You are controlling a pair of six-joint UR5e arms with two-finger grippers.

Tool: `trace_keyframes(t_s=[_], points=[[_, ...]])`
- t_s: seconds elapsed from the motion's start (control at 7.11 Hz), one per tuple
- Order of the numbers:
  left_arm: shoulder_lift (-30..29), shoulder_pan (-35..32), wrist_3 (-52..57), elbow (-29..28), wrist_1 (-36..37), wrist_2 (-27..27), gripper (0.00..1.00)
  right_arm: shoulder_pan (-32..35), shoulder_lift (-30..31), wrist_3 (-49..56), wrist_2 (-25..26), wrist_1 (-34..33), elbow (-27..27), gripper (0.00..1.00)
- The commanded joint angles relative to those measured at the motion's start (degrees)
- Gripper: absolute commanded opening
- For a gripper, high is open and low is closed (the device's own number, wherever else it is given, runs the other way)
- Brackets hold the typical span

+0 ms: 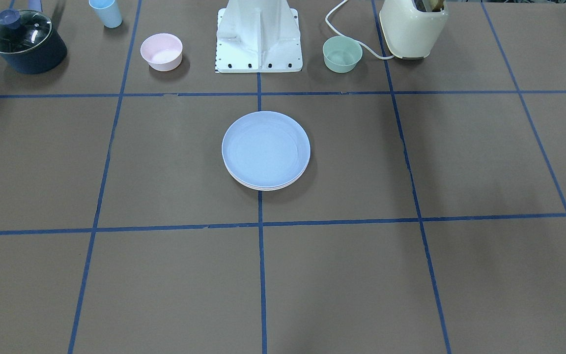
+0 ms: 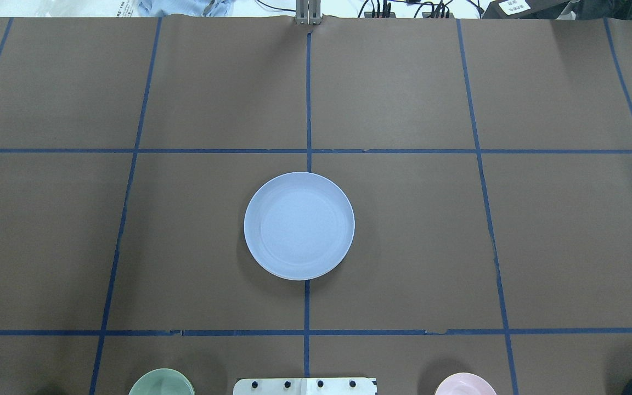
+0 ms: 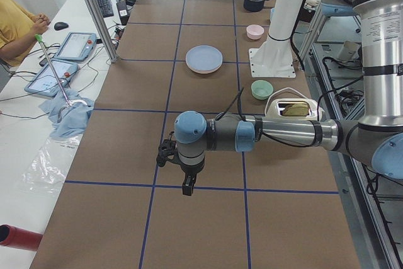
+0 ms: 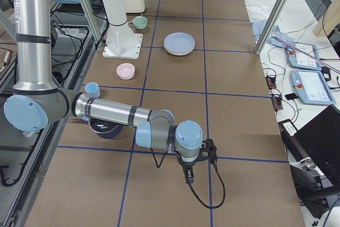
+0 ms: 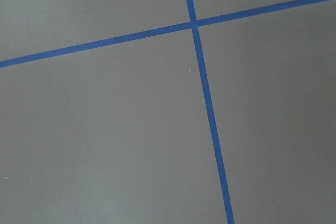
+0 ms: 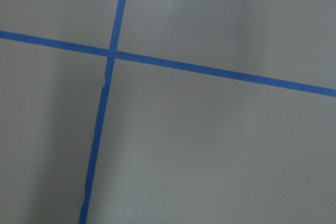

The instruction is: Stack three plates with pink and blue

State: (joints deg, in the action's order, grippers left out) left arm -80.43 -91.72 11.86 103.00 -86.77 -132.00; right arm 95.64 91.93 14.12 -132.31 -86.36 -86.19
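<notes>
Front view first: the blue plate (image 1: 266, 147) sits at the middle of the counter (image 1: 410, 295), right over the centre tape line (image 1: 262, 275). It tops a stack, and the lower plates (image 1: 263, 187) show only as two pale rims under its near edge; which one is pink is hard to tell. Along the robot's edge stand a lidded pot (image 1: 25, 42), a light blue cup (image 1: 106, 12), a pink bowl (image 1: 161, 51), the robot base (image 1: 258, 39), a mint bowl (image 1: 342, 53) and a cream toaster (image 1: 413, 27).

Overhead now: just the blue plate's face, squarely covering whatever lies beneath it.

Left-end view: the near arm reaches out low, and the left claw (image 3: 187, 188) points down above the counter beside a tape line, well apart from the plates. Whether it is spread or pinched, I cannot tell from here.

Right-end view: the right claw (image 4: 189, 176) hangs downward above the counter, well apart from the stack. I cannot tell its state either.

Left wrist camera: bare counter and crossing tape. Right wrist camera: the same, nothing but counter and tape.
</notes>
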Motion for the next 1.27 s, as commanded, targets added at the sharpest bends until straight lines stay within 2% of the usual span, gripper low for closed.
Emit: trace_keyframes(t_s=[0.0,0.14,0.28,0.56,1.12], points=[[0.2,0.0,-0.1,-0.7,0.0,0.0,1.0,-0.4,-1.8,-0.8,1.6,-12.5,-8.1,1.0],[0.4,0.0,-0.1,-0.6,0.1,0.1,1.0,-2.3,-1.8,-2.9,6.1,-16.9,-12.5,1.0],[0.6,0.0,-0.1,-0.6,0.1,0.0,1.0,-2.7,-0.7,-3.0,7.4,-16.4,-12.7,1.0],[0.6,0.0,-0.1,-0.3,0.1,0.1,1.0,-2.9,2.3,-3.0,7.1,-12.6,-12.4,1.0],[0.6,0.0,-0.2,-0.6,0.1,0.1,1.0,-3.0,3.1,-3.0,6.9,-11.9,-12.2,1.0]])
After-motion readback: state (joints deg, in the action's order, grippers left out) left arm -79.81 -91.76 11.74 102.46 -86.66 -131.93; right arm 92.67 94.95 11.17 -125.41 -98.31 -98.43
